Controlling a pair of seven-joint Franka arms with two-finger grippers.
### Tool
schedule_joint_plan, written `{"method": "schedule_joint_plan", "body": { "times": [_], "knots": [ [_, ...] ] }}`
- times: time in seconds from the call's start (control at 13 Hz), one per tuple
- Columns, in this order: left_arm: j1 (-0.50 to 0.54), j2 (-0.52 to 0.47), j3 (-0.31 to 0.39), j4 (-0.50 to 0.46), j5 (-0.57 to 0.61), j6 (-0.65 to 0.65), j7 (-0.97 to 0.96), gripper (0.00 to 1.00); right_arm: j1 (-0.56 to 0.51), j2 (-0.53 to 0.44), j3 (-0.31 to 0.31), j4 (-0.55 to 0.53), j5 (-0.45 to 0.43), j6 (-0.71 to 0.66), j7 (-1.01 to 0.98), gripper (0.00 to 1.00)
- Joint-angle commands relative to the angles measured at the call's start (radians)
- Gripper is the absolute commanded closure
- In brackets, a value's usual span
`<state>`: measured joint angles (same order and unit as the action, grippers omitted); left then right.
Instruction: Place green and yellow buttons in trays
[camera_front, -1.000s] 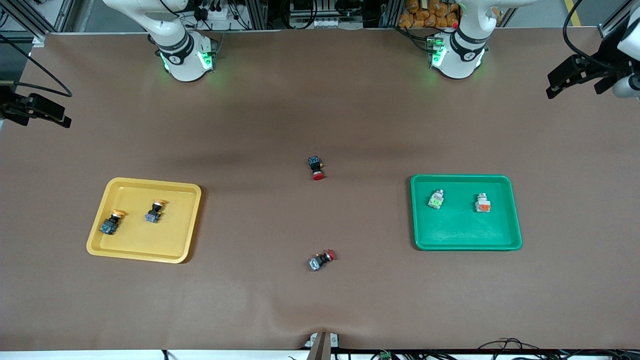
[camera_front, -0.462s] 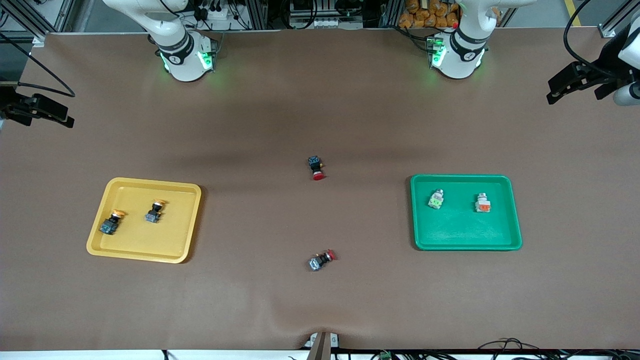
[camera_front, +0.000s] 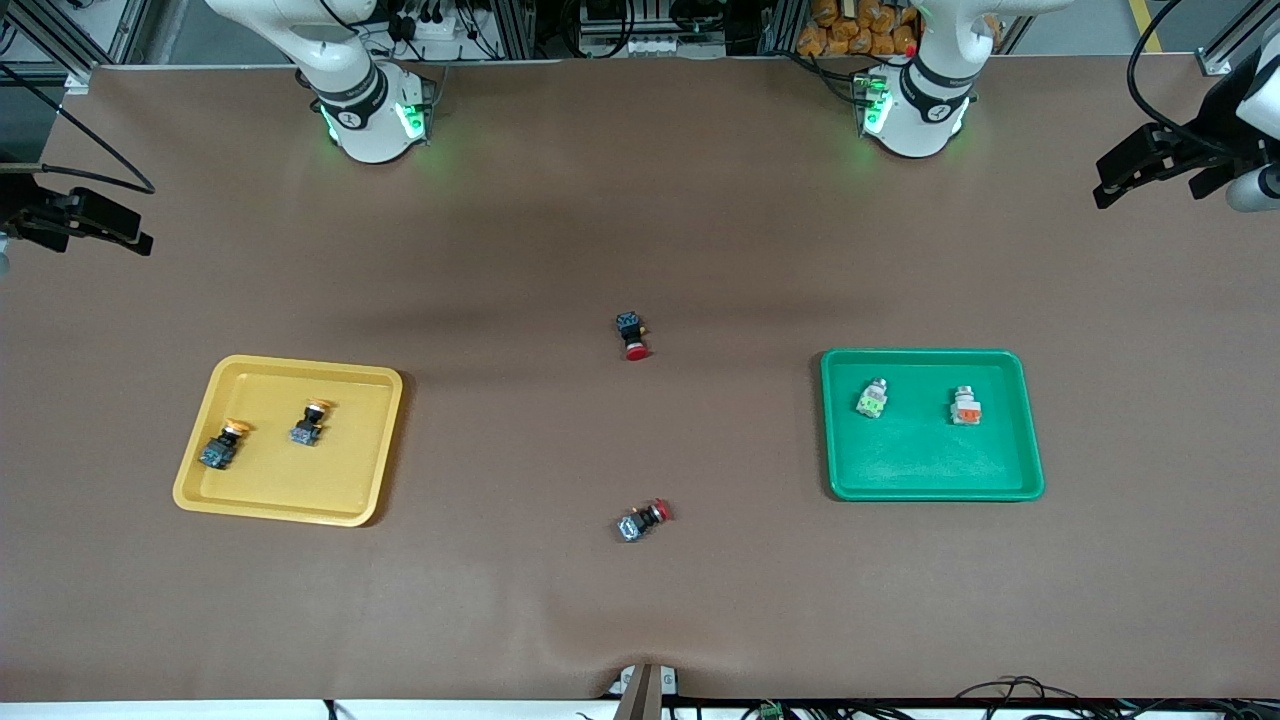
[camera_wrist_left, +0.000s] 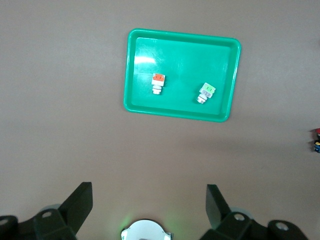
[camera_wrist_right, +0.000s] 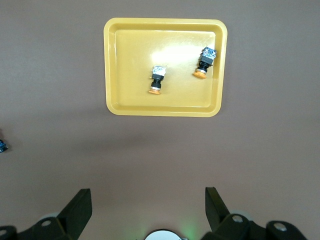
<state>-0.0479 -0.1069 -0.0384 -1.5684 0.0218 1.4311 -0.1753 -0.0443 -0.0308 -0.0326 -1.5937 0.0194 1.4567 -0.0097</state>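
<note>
two trays sit on the brown table (camera_front: 640, 200) in the front view. we note the yellow tray (camera_front: 250, 500) at 9 o'clock holding both yellow-capped buttons (camera_front: 309, 423), apart; the green tray (camera_front: 930, 470) at 3 o'clock holds the light-green button (camera_front: 872, 399) and the orange-block button (camera_front: 965, 406), apart. two red-capped switches (camera_front: 632, 335) lie on the cloth mid-table. the left gripper (camera_front: 1150, 160) waits at 2 o'clock, the right gripper (camera_front: 85, 222) at 10 o'clock.

left wrist view: fingers (camera_wrist_left: 80, 205) spread wide, holding nothing, high over bare cloth beside the green tray.

right wrist view: fingers (camera_wrist_right: 80, 207) wide, holding nothing, over cloth beside the yellow tray.
</note>
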Motion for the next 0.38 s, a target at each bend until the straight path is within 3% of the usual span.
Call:
{"method": "schedule_joint_plan", "body": {
  "times": [0.0,0.31],
  "knots": [
    [-0.001,0.006,-0.003,0.022,0.018,-0.018,-0.012,0.0,-0.015,-0.024,0.011,-0.031,-0.001,0.002,0.005,0.0],
    [0.0,0.006,-0.005,0.021,0.01,-0.018,-0.076,0.0,-0.014,-0.024,0.011,-0.031,-0.001,0.001,0.005,0.0]
  ]
}}
